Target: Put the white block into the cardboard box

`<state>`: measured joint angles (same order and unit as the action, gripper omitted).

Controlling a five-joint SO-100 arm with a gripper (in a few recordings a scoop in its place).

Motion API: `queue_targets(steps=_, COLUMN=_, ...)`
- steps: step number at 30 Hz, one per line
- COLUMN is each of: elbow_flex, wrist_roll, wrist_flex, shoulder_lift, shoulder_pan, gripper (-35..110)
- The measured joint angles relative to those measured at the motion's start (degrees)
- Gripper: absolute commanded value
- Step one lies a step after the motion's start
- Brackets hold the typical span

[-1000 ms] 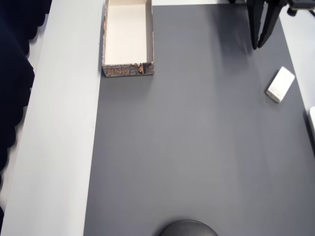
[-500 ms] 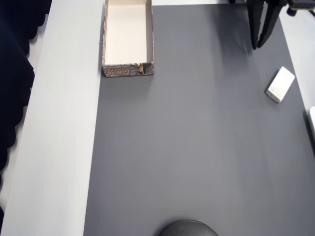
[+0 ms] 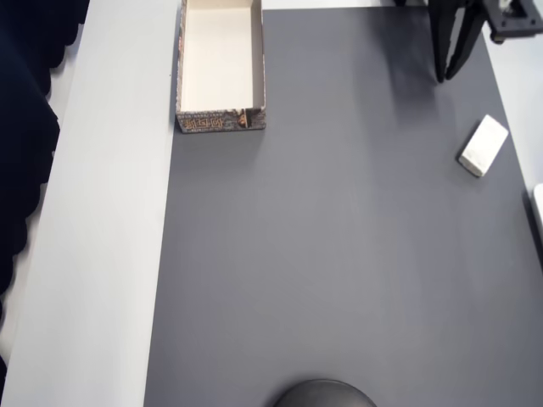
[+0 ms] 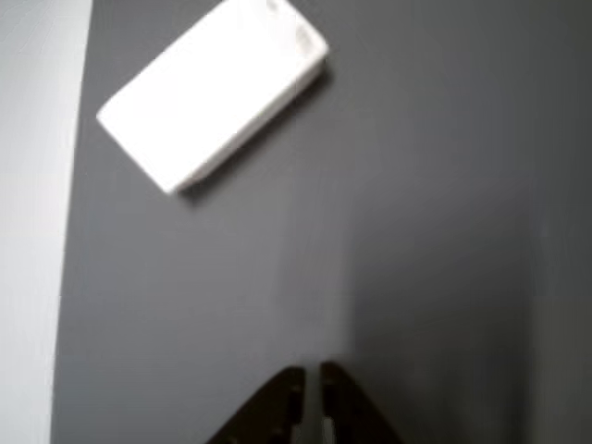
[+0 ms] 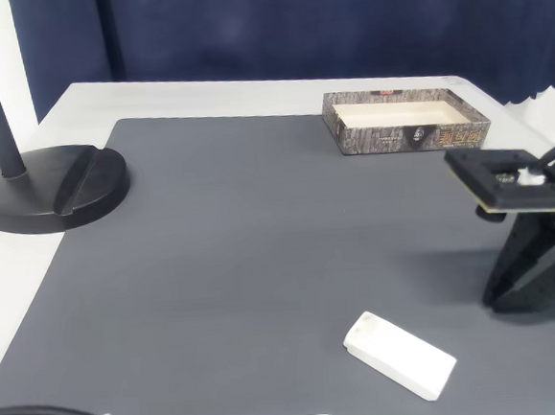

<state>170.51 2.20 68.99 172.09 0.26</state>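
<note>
— White block (image 3: 484, 145)?
— Lying flat on the dark mat (image 3: 339, 254), near its right edge in the overhead view, tilted.
— Gripper (image 4: 306, 388)?
— Near the block, not touching, fingers pressed together, holding nothing.
— Cardboard box (image 3: 221, 121)?
— Well apart, at the mat's far corner, open.

Overhead view: cardboard box (image 3: 220, 68) sat at upper left of frame, on mat (image 3: 339, 254). White block (image 3: 484, 145) lay tilted on mat near right edge, well apart from box. Gripper (image 3: 450, 75) hung at upper right, above block in frame, apart from it. Stand base (image 3: 325, 394) sat at bottom middle edge.
</note>
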Motion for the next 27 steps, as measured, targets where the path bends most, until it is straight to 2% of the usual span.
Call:
queue_targets(steps=8, elbow_flex=-16.61, wrist_roll=4.22, wrist_flex=-1.05, shoulder_lift=-22.24, shoulder_pan=0.00, gripper=-1)
queue_targets(steps=27, elbow_flex=-46.05, wrist_roll=4.22, wrist_flex=-1.41, shoulder_lift=-61.52, shoulder_pan=-6.24, gripper=-1)
